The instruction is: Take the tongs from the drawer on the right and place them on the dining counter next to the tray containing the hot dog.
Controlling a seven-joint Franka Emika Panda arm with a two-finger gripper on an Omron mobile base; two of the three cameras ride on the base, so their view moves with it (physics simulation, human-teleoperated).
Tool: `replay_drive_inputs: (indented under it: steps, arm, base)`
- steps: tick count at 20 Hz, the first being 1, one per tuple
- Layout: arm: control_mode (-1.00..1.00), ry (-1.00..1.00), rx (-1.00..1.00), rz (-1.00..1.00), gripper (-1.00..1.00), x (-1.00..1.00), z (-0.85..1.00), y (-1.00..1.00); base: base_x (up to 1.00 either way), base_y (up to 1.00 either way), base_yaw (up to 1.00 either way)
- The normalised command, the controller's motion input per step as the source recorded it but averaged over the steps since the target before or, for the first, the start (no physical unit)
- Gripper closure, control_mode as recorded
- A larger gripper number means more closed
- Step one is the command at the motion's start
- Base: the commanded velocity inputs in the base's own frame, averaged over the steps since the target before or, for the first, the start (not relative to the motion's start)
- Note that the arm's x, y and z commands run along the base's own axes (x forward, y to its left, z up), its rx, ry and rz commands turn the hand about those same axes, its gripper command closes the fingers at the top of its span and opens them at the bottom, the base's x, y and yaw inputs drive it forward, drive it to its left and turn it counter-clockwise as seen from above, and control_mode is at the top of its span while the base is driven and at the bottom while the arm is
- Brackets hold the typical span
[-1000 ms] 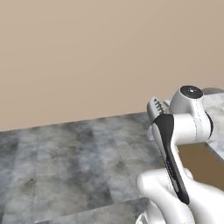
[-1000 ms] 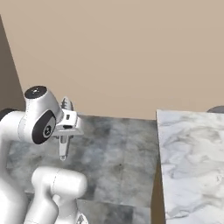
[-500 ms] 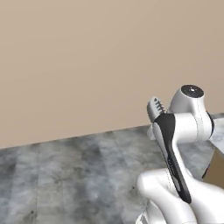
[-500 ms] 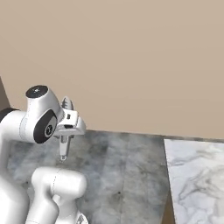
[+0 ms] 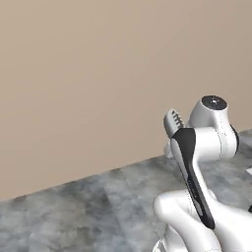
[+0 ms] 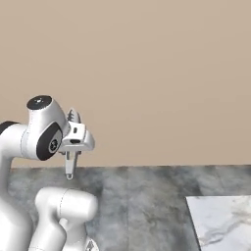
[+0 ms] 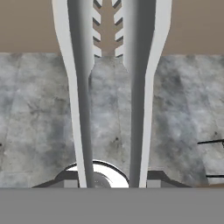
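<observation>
Simulated kitchen, arm folded above its base, in front of a plain beige wall (image 6: 147,73) and over a grey veined floor (image 5: 74,211).

The tongs (image 7: 109,87) are carried in the hand, clear of floor and table. In the hand view their two long grey blades run from the bottom edge up to the top edge, side by side with a narrow gap between them, the toothed tips facing each other, apart, against the wall. In the left base view the ridged end of the tongs (image 5: 173,121) projects up and to the left from behind the white wrist. In the right base view the tongs (image 6: 70,162) pass through the hand, one end above it and one hanging below.

The gripper (image 6: 73,142) has its fingers partly closed, clamped on the tongs.

A corner of the dining counter, the white marble table (image 6: 220,223), lies at the lower right of the right base view, well apart from the hand.
</observation>
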Motion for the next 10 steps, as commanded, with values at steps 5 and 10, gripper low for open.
replay_drive_inputs:
  steps: [5,10]
  arm:
    - [1.0,0.0,0.0,0.0,1.0,0.0,0.0,0.0]
    - [1.0,0.0,0.0,0.0,1.0,0.0,0.0,0.0]
  base:
    - [1.0,0.05,-0.56]
    - [1.0,0.18,-0.61]
